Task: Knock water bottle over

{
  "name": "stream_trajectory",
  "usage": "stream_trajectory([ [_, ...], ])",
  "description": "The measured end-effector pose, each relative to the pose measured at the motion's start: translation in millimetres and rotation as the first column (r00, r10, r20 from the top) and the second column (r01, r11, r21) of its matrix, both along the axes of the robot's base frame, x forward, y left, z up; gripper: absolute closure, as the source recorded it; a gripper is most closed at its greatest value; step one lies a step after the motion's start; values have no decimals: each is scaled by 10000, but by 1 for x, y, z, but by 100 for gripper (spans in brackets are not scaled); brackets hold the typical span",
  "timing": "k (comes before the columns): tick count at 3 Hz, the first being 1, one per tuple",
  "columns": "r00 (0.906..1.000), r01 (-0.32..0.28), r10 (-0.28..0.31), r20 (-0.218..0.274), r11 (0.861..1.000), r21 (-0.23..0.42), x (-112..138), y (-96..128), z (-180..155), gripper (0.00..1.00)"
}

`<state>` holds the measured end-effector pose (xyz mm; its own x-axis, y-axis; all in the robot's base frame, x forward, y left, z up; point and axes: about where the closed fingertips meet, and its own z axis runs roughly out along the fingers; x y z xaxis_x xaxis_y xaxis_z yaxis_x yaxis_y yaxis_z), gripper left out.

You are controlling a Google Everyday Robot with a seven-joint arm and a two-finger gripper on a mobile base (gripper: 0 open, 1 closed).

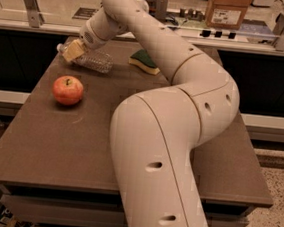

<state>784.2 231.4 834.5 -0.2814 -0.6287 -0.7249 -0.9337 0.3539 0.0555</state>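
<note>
1. We see the gripper (73,50), a tan tip at the end of the cream-coloured arm (194,90). It is low over the far left part of the table (78,149). We cannot tell whether it is released or clenched.
2. Right at the gripper is the water bottle (96,61), a clear ribbed one. It lies on its side on the tabletop, its body stretching to the right of the gripper. The gripper covers the bottle's neck, so we cannot tell whether the two are touching or whether the gripper is only in front of it.
3. Nearer to us, and apart from the bottle, a red apple (68,90) sits upright on the table.
4. To the right of the bottle, near the table's far edge, lies a yellow and green sponge (143,61).
5. Beyond the table is a counter with a cardboard box (227,8).
6. We judge that the knocking step looks complete, since the bottle is lying flat rather than standing.
7. We judge that the next move calls for lifting the gripper up and away. It should go gently, so the bottle does not roll towards the table's edge or the apple.
</note>
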Motion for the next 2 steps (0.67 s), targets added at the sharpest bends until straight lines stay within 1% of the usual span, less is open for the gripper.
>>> stream_trajectory([
  [2,10000,-1,1,-2,10000,-1,0,0,0,38],
])
